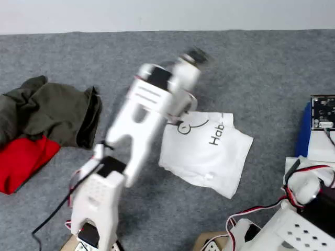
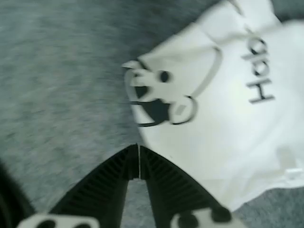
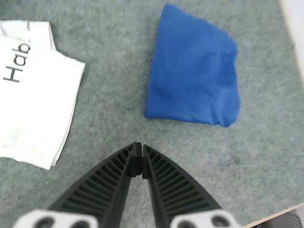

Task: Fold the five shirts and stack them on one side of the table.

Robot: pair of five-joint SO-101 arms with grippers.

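The left tool (image 2: 138, 164) is closed tip to tip with nothing between its black ribbed jaws. It hangs over the grey carpet-like worktop (image 1: 261, 68), just beside the edge of the loosely folded white shirt with black print (image 1: 207, 151). That shirt lies in the middle of the worktop, slightly right of centre. The right tool (image 3: 139, 159) is likewise fully closed and empty, above bare worktop between the white shirt and the folded blue shirt (image 3: 192, 71), which sits at the right edge. Well apart at the left, a crumpled olive-green shirt (image 1: 52, 112) touches a red shirt (image 1: 21, 159) lying nearer.
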